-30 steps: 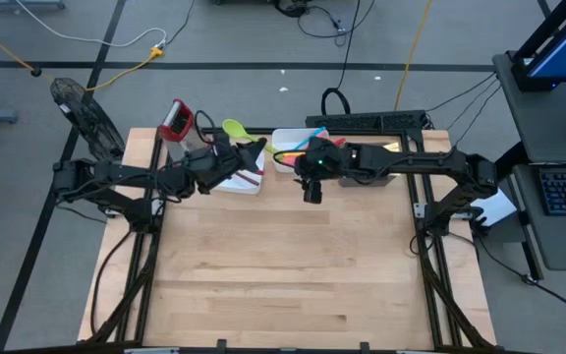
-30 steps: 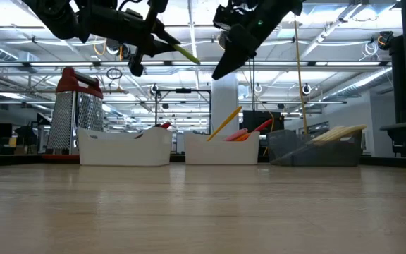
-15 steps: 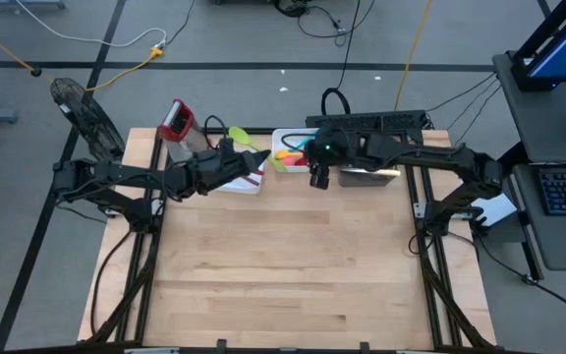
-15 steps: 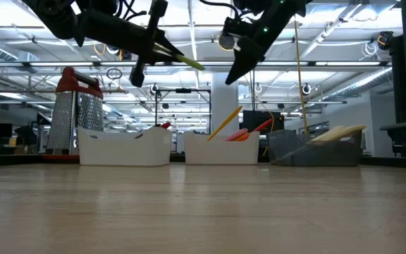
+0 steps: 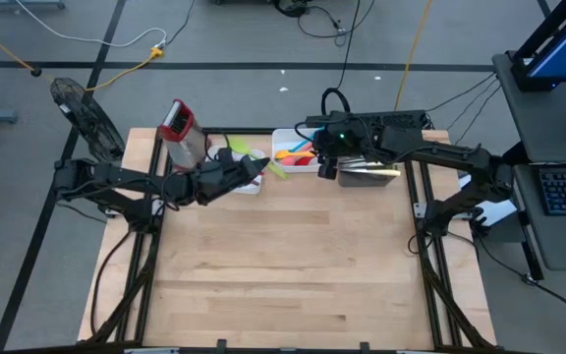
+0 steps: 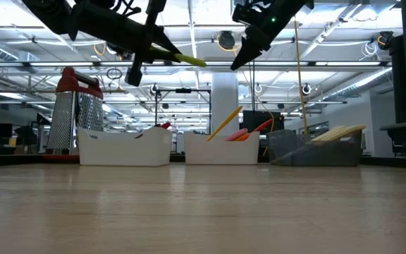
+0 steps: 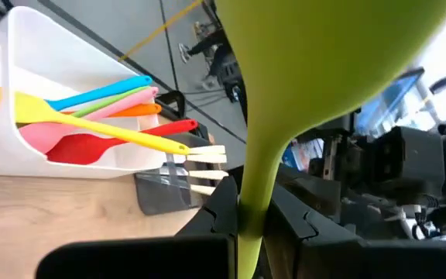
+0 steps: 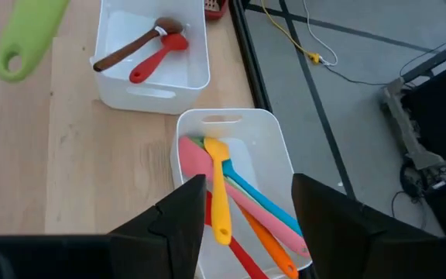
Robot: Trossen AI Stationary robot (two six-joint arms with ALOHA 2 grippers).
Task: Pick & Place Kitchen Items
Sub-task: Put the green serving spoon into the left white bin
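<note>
My left gripper [image 5: 254, 169] is shut on a green utensil [image 7: 308, 62] and hangs level above the left white tray [image 8: 149, 85]. In that tray lie a brown spoon [image 8: 126, 50] and a red spoon [image 8: 157, 54]. The green utensil's handle end with its hole [image 8: 10, 62] sticks out past the fingers. My right gripper [image 8: 246, 232] is open and high above the middle white tray [image 8: 277, 147]. Pink, yellow, blue, orange and red spatulas [image 8: 223, 186] lie in that tray, and nothing is between the fingers. My left gripper pinches the green utensil's narrow part [image 7: 248, 209] between its two fingers. It comes in level from the table's left. The utensil is lifted clear and lies roughly level in the low view, with its end [image 6: 197, 62] pointing toward the table's right.
A red-topped metal grater [image 5: 177, 123] stands at the far left corner. A dark tray [image 5: 371, 175] with pale-handled knives sits to the right of the middle white tray. The wooden table [image 5: 283, 265] stretches bare toward the near edge.
My right gripper has risen and gone toward the table's far right, from in front of the middle tray to above its right end. My left gripper has rolled about its own line and turned the green utensil with it, and the utensil's end now reaches farther right.
</note>
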